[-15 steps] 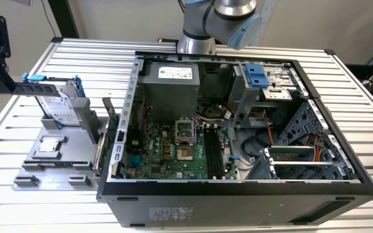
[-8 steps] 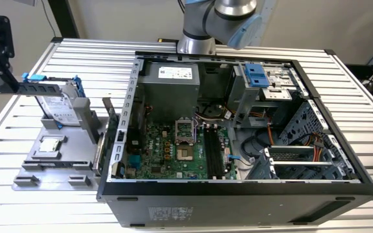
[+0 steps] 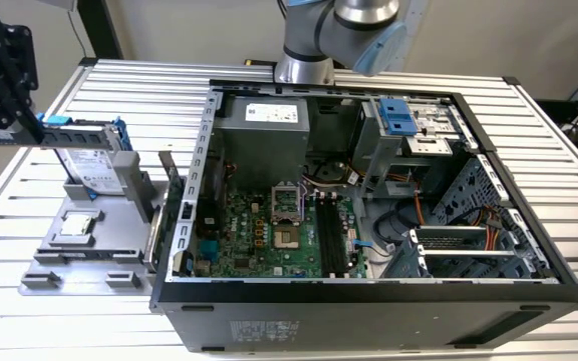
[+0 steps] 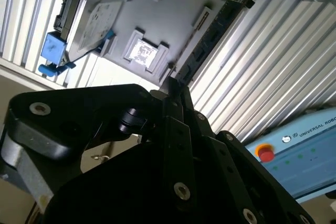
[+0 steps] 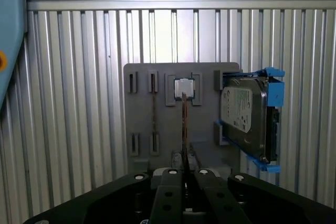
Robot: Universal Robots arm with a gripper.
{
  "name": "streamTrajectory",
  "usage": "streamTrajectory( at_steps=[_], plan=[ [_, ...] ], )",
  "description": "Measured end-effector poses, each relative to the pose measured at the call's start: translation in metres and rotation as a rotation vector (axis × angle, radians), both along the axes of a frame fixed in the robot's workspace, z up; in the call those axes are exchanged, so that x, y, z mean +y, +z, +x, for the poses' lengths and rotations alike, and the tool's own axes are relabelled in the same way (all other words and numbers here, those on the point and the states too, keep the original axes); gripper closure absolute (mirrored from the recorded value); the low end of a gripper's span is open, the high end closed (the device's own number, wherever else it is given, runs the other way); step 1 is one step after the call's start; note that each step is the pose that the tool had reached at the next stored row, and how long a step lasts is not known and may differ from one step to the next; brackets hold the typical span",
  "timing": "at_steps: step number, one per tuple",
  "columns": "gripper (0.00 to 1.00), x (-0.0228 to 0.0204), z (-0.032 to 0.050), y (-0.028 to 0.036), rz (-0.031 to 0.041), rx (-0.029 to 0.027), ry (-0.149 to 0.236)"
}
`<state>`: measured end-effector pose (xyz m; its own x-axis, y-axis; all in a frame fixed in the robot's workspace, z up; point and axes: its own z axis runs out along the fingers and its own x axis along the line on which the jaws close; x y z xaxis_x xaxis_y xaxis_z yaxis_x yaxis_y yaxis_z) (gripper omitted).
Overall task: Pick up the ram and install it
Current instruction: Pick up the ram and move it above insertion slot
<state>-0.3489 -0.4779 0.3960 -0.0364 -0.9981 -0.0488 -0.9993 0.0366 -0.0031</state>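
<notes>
As it is seen in the exterior view, case: laid open on the desk, with a motherboard, cables and drive bays held inside.
Exterior view, holder: a grey plate set at the exterior view's left of the case, with a hard drive in a blue bracket and a small silver chip seated in it.
Exterior view, surface: ribbed aluminium, backed by a pale wall.
Exterior view, ram: a long thin stick, carried level over the holder, pinched at one end by the gripper.
Second wrist view, holder: hard drive and chip are lodged in it.
Second wrist view, ram: a dark board with black chips, gripped in the jaws.
First wrist view, holder: laid on the ribbed desk; chip and hard drive are kept in it.
First wrist view, ram: seen edge-on as a thin line.
First wrist view, gripper: jaws are pressed onto the ram from both sides.
</notes>
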Motion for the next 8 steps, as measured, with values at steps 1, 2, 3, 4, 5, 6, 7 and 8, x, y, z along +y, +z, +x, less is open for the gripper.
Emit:
streamTrajectory(
  at_steps=[1, 2, 3, 4, 5, 6, 7, 8],
  plan=[
    [1.0, 0.0, 0.0027, 0.0, 0.0, 0.0, 0.0],
    [1.0, 0.0, 0.0052, 0.0, 0.0, -0.0001, 0.0],
    [1.0, 0.0, 0.0081, 0.0, 0.0, 0.0, 0.0],
    [1.0, 0.0, 0.0109, 0.0, 0.0, 0.0, 0.0],
    [1.0, 0.0, 0.0138, -0.0001, 0.0001, -0.0001, 0.0],
    [1.0, 0.0, 0.0167, -0.0001, 0.0001, -0.0001, 0.0],
    [1.0, 0.0, 0.0199, 0.0, 0.0, 0.0, 0.0],
    [1.0, 0.0, 0.0233, 0.0, 0.0001, -0.0001, 0.0]
  ],
)
